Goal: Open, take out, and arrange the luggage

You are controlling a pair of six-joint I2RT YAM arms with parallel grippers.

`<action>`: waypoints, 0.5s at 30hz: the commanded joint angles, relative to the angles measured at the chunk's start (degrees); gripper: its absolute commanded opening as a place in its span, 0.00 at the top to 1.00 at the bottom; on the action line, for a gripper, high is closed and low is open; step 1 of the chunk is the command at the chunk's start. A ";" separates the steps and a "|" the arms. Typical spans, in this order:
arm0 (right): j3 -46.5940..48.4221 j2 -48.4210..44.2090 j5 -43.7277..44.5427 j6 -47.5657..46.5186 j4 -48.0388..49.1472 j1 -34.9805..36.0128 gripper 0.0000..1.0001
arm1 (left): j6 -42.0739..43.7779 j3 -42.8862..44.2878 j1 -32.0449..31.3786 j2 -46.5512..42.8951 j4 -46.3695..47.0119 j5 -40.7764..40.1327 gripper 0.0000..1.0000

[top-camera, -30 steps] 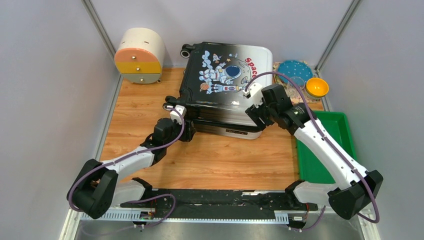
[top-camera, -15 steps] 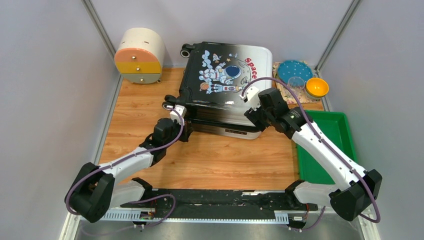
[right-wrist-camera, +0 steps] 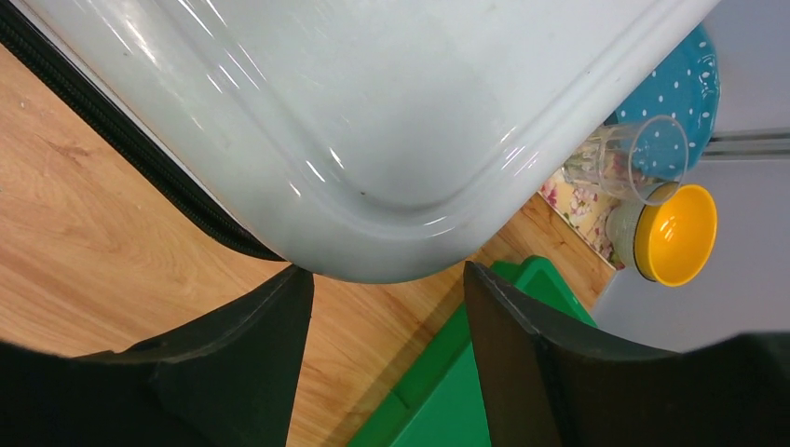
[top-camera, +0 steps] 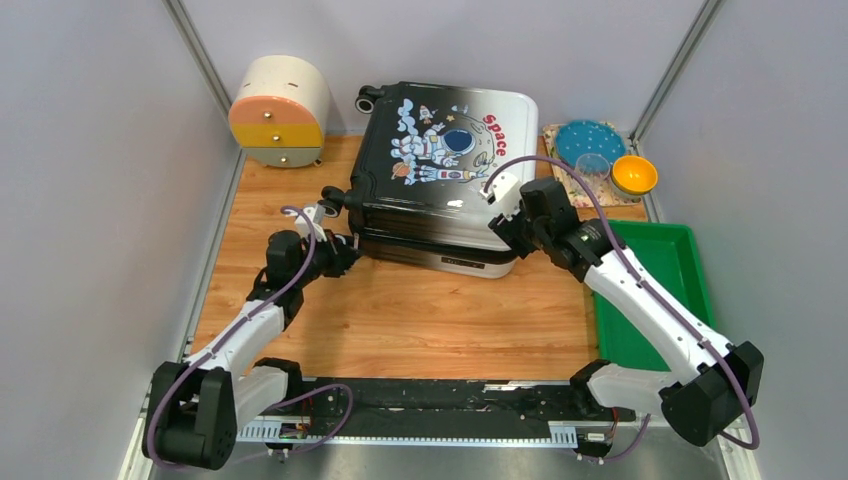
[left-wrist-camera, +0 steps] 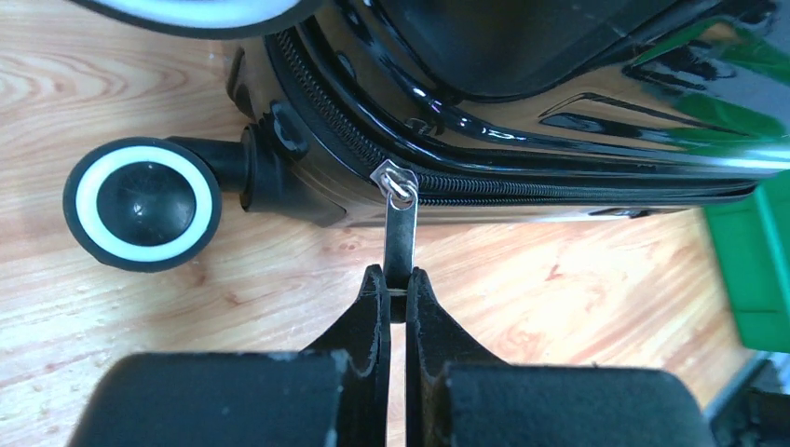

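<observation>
Left claw pinches the zipper pull — wheel just beside. Right claw gapes round the luggage corner, green tray near.

The suitcase fades black to white, with a cartoon astronaut and red lettering; the tray is green, the plate blue with white dots.

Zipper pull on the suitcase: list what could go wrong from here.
1. The left gripper pinches only the tip of the thin zipper pull; it may slip out under tension.
2. The slider sits at the rounded corner by the wheel; it could jam, dragging the suitcase instead.
3. The right gripper stands open at the white corner, so the suitcase is likely unbraced.
</observation>
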 commanded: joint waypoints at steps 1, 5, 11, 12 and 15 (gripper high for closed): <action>0.11 -1.36 0.11 -1.66 6.66 -2.25 0.36 | -8.47 -0.86 5.66 -0.43 4.23 6.90 1.00; 0.99 -3.29 -4.46 -1.84 4.11 -3.31 0.36 | -12.00 -1.12 8.57 0.37 5.37 12.09 1.00; 0.73 -7.16 -9.30 -6.05 2.17 -3.31 0.29 | -22.63 -2.26 13.05 2.91 8.09 16.58 1.00; 0.82 -7.34 -9.48 -6.32 1.99 -3.31 0.28 | -24.13 -3.05 14.71 3.26 8.62 16.84 1.00; 1.78 -7.69 -10.44 -6.67 1.12 -3.40 0.27 | -28.96 -4.11 16.39 3.97 10.47 16.93 1.00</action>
